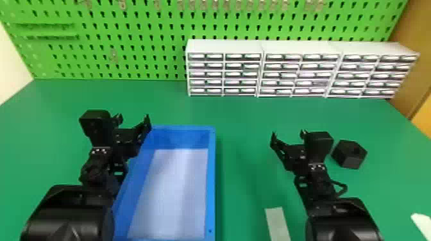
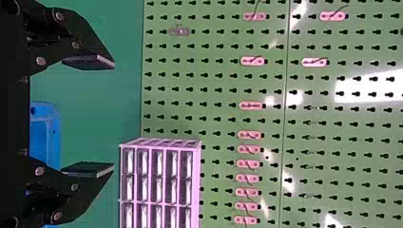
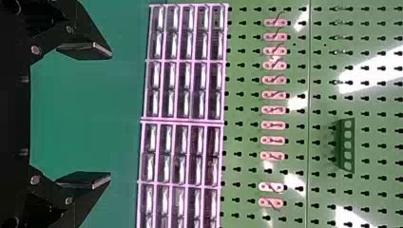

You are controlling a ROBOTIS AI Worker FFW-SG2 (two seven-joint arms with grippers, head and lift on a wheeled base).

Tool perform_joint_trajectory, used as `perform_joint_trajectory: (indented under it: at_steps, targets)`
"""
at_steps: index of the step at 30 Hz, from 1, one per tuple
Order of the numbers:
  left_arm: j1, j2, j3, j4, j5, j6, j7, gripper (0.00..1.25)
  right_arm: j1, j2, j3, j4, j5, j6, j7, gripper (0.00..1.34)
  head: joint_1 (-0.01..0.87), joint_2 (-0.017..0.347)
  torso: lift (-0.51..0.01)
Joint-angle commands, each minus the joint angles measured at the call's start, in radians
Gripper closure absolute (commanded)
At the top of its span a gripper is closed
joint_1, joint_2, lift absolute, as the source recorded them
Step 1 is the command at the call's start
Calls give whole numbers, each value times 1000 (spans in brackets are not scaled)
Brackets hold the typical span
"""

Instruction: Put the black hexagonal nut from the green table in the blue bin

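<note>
Blue bin (image 1: 212, 179): near, at 11 o'clock, on the green surface (image 1: 243, 118).
Black hexagonal nut (image 1: 346, 160): outside the bin at 2 o'clock, on the surface just beyond the right gripper's wrist side.
Right gripper (image 1: 288, 133): at 1 o'clock, fingers spread, grasping nothing.
Left gripper (image 1: 133, 118): at 11 o'clock by the bin's far corner, fingers parted, nothing between them.
Drawer cabinets (image 1: 298, 75): farthest, 12 to 1 o'clock.
Done: apparently nothing.
Left: grasp, carry, release.
</note>
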Motion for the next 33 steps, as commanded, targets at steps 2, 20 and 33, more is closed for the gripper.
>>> perform_joint_trajectory:
  at_steps: [2, 20, 33]
  targets:
    - [3, 0, 1, 0, 0, 0, 0, 486, -16, 1, 16, 1, -39, 26, 0, 367, 686, 51, -96]
    - [6, 0, 7, 0, 2, -3, 0, 486, -86, -101, -56, -3, -57, 114, 66, 366, 686, 51, -96]
    - [9, 0, 7, -2, 2, -3, 0, 486, -141, -133, -188, -42, 81, 278, 215, 344, 686, 51, -96]
